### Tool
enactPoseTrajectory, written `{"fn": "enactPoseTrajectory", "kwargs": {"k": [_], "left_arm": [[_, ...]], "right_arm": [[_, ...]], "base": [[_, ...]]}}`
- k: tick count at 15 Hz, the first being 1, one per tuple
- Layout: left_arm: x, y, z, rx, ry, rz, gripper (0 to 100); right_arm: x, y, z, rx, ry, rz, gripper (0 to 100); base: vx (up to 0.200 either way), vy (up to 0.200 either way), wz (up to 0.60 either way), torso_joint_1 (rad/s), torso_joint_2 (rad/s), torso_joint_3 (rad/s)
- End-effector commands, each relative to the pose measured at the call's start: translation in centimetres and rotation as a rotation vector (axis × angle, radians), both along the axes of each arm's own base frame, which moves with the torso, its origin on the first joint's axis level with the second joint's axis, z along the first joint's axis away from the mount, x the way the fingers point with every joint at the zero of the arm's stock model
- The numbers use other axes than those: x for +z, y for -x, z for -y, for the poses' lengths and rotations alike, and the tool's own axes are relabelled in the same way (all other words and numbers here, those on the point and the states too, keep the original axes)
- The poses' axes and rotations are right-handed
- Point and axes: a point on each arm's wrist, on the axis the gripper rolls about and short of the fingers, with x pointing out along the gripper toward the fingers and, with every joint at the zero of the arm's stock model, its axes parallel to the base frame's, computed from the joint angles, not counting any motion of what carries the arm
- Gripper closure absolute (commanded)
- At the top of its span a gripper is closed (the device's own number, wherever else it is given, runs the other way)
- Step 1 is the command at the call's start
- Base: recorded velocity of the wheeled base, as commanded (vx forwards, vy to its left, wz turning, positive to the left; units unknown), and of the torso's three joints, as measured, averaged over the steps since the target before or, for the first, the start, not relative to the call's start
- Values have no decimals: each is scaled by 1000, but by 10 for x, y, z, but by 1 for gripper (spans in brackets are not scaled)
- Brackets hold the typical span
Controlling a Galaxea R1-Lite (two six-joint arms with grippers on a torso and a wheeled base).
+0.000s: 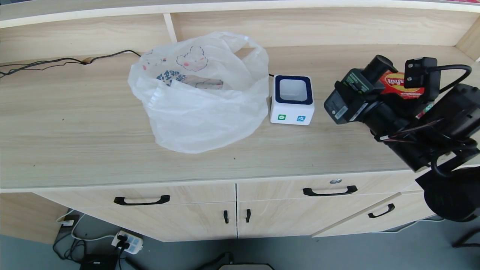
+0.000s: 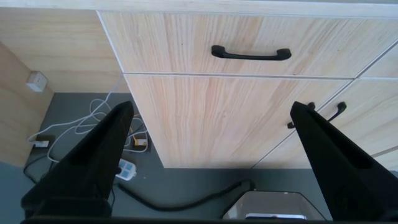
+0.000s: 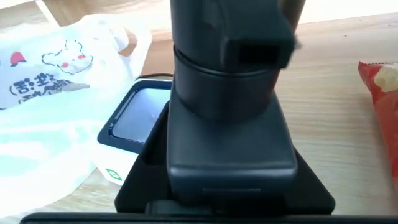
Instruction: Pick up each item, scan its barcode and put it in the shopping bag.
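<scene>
My right gripper (image 1: pixel 369 103) is shut on a dark bottle (image 1: pixel 352 88) with a black cap, a green label and a barcode near its lower end. It holds the bottle tilted above the counter, a little right of the white and blue scanner (image 1: pixel 292 99). In the right wrist view the bottle (image 3: pixel 230 93) stands in front of the scanner (image 3: pixel 140 118). The white plastic shopping bag (image 1: pixel 202 101) lies open left of the scanner, with something inside. My left gripper (image 2: pixel 211 115) hangs open in front of the counter, facing the drawer fronts, with nothing between its fingers.
A red chip bag (image 1: pixel 397 84) lies on the counter behind my right arm and shows again as the chip bag (image 3: pixel 380 93) in the right wrist view. Black cables (image 1: pixel 56 63) run along the back left. A raised wooden ledge (image 1: pixel 300 22) borders the counter's far side.
</scene>
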Motion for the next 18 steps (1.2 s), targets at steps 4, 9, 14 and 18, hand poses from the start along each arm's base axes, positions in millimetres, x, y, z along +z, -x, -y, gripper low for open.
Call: {"fn": "enactPoseTrajectory", "kwargs": {"k": [4,9,14,18], "left_arm": [[0,0,0,0,-2,-3,0],[0,0,0,1,-6,-3,0],[0,0,0,2,-41,-3,0],[0,0,0,2,-41,-1,0]], "right_arm": [[26,109,-37,277,-235,-65,100],[22,178,-67,693,-421,-238,100],[45,207,-117,1020,-464,-329,100],[49,204,-130,1081,-489,-361,100]], "base": [[0,0,0,0,0,0],[0,0,0,0,0,0],[0,0,0,0,0,0],[0,0,0,0,0,0]]}}
